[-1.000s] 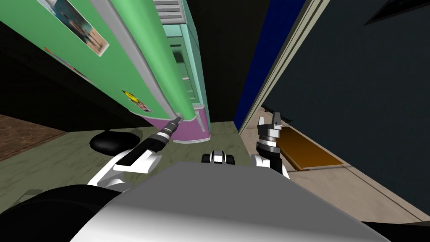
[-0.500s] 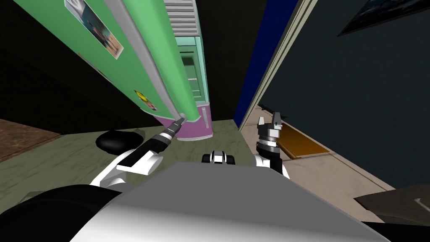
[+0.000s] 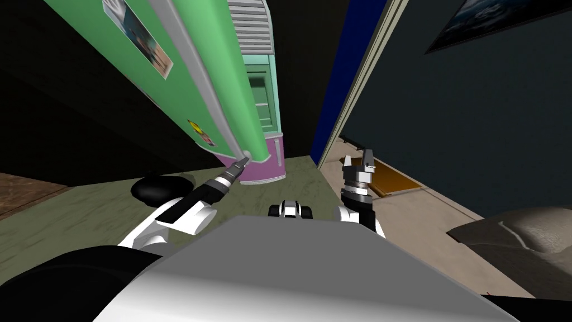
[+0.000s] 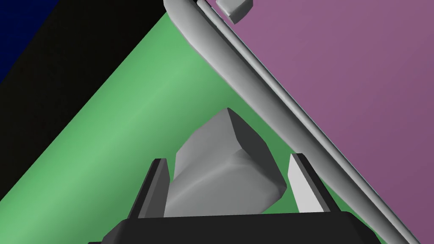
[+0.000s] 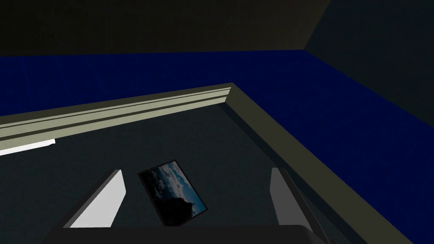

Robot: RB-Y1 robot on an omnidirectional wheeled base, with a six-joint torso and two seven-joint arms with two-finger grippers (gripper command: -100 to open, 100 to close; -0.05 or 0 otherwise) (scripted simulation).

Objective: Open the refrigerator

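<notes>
Shelves [image 3: 260,106] are exposed inside the pale green refrigerator [image 3: 262,61], which is seen ahead in the head view with its green door [image 3: 184,95] swung well away from the cabinet. A slatted grey vent [image 3: 251,25] is set at the refrigerator's top, and a purple drawer front [image 3: 268,162] is fitted at its base, below the shelves. A long grey handle [image 3: 195,72] is mounted along the door's free edge, and a photo [image 3: 145,39] and a small yellow sticker [image 3: 200,132] are stuck on the door's face beside it. The left gripper [image 3: 241,162] is held at the lower end of that handle, just above the purple drawer front. In the left wrist view, the handle's thick grey end block [image 4: 220,169] is held between the fingers [image 4: 157,186] of the left gripper [image 4: 228,159], which are drawn in around it; one finger is pressed to its side and the other is set just beside it. The door's grey bottom trim is seen running past the block, between green door and purple drawer. The right gripper [image 3: 357,156] is raised to the right of the refrigerator, well apart from it, with its fingers [image 5: 110,199] spread wide and nothing between them. A round black thing [image 3: 159,187] is seen on the floor to the left of the refrigerator's base.
</notes>
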